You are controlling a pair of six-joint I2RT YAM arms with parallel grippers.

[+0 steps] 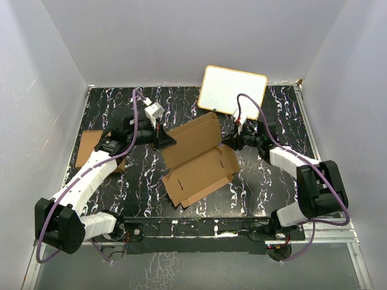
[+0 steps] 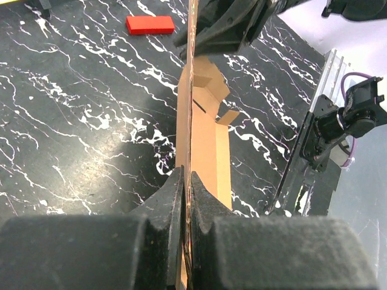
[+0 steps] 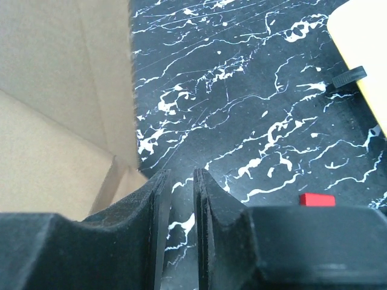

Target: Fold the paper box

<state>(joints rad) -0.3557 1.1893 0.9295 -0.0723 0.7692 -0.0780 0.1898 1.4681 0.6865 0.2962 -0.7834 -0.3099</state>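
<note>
The paper box (image 1: 196,160) is a brown creased sheet in the middle of the table, its far panel raised and its near panel with flaps lying flat. My left gripper (image 1: 169,140) is shut on the left edge of the raised panel. In the left wrist view the jaws (image 2: 187,175) pinch the cardboard (image 2: 205,139), which shows edge-on. My right gripper (image 1: 225,140) is at the box's right edge. Its jaws (image 3: 180,175) stand slightly open with only table between them, and the cardboard (image 3: 60,109) lies just to their left.
A white board with a yellow rim (image 1: 233,89) leans at the back, close behind the right gripper. Brown cardboard pieces (image 1: 89,145) lie under the left arm at the table's left edge. A small red block (image 2: 150,25) sits on the dark marbled table (image 1: 266,193).
</note>
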